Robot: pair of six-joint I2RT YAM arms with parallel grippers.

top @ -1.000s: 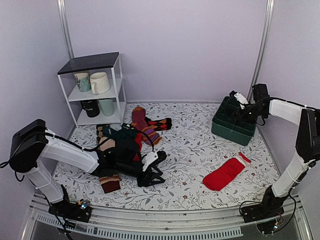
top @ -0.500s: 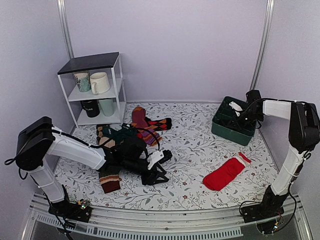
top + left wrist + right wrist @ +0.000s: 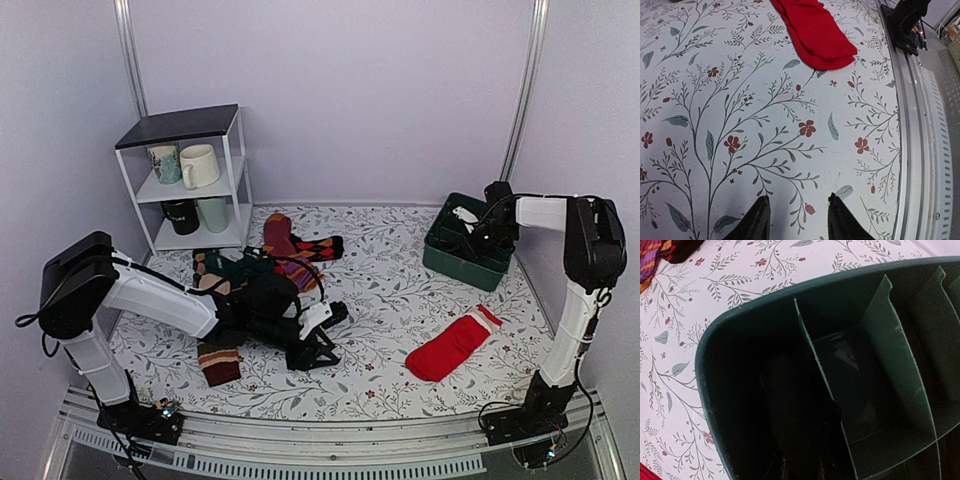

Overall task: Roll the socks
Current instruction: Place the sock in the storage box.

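Counter [image 3: 390,290] white, printed with grey-green leafy sprigs and small red flowers. Red sock [image 3: 450,345] is solid red with a white cuff. Striped sock [image 3: 292,258] purple and orange. Argyle sock [image 3: 322,245] black with red-orange diamonds. Brown sock [image 3: 220,362] maroon-brown with tan bands. Bin [image 3: 462,262] dark green, dividers the same green. Shelf [image 3: 180,125] has a white frame and black top. It holds a cream mug [image 3: 200,165], a teal-patterned mug [image 3: 163,163], a black mug [image 3: 180,215] and a pale green mug [image 3: 213,213]. Arms [image 3: 150,295] have white shells and black joints. Left end effector [image 3: 797,210] black. Walls [image 3: 380,90] pale lilac, rail [image 3: 300,455] silver-grey.
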